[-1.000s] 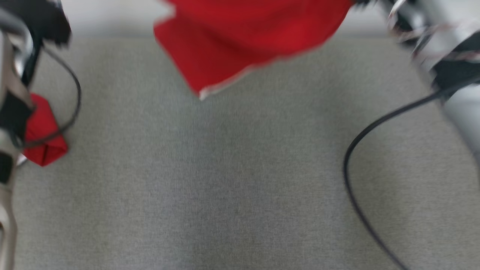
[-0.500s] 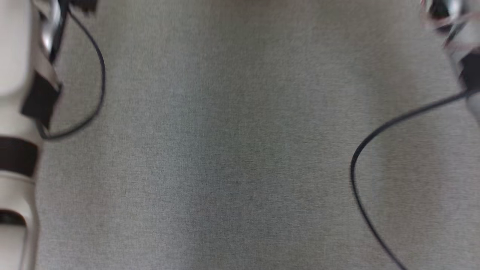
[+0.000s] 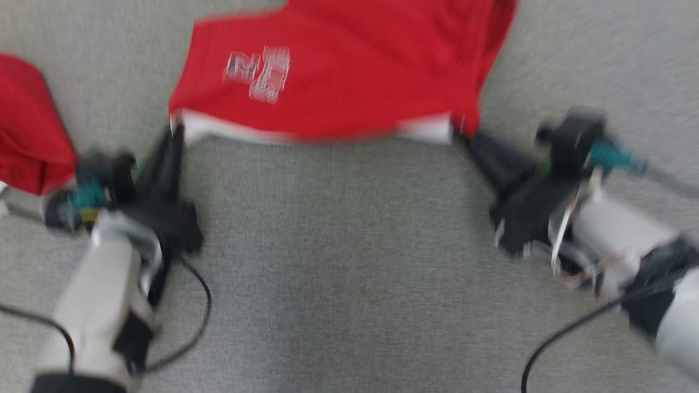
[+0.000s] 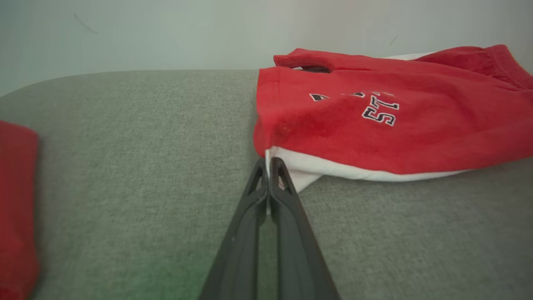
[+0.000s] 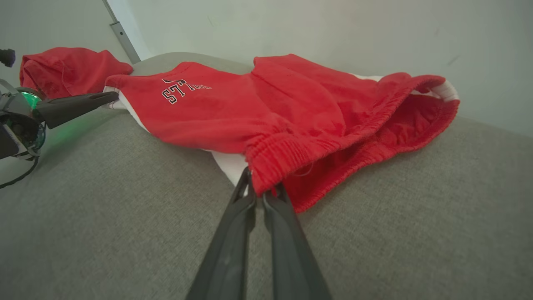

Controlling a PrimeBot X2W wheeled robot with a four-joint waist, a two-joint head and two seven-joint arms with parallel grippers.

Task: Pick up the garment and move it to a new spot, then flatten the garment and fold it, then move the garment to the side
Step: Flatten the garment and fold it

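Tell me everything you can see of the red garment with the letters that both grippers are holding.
The red garment looks like soft, fleecy cloth, with a white layer showing along its near edge and white letters outlined in dark, reading "ST" in part. One end has a gathered elastic band. It lies spread, somewhat rumpled, on the grey fabric surface. The left gripper is shut on its near left corner, the right gripper on the banded corner.
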